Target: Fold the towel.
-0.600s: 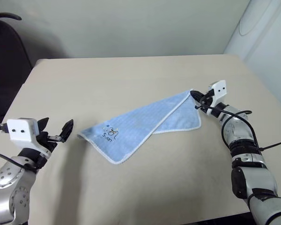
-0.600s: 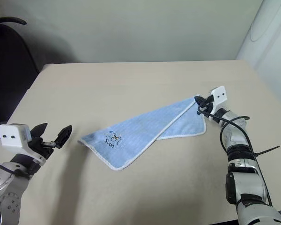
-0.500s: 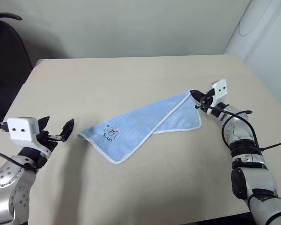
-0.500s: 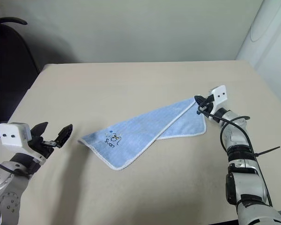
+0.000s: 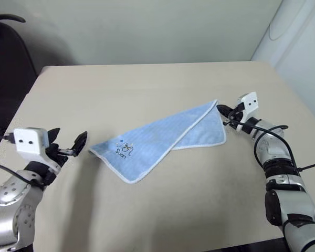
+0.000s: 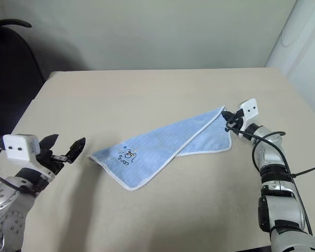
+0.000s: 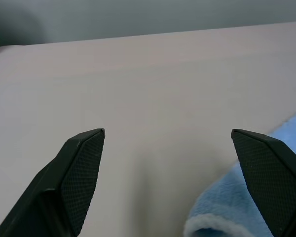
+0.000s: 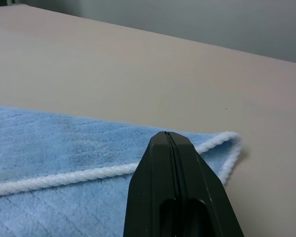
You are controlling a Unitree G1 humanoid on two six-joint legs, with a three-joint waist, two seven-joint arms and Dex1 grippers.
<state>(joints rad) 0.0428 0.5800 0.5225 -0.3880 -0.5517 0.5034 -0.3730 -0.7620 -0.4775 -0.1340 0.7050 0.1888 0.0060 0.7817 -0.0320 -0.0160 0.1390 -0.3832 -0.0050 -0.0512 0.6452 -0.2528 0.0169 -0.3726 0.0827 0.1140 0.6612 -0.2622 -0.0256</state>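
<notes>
The towel (image 5: 157,139), light blue with white edging, lies folded over on itself on the beige table (image 5: 147,84), its dark logo (image 5: 122,148) facing up near its left corner. My right gripper (image 5: 223,112) is shut at the towel's far right corner. In the right wrist view its closed fingers (image 8: 177,168) sit just above the towel's corner (image 8: 222,153), and no cloth shows between them. My left gripper (image 5: 68,144) is open and level, just left of the towel's left corner (image 7: 227,212), which lies by one finger (image 7: 269,170).
A dark chair (image 5: 5,52) stands beyond the table's far left corner. A white panel is past the right edge. Bare tabletop surrounds the towel on all sides.
My left gripper has edged a little right, toward the towel's left corner. The right arm has shifted slightly right. The towel lies as before.
</notes>
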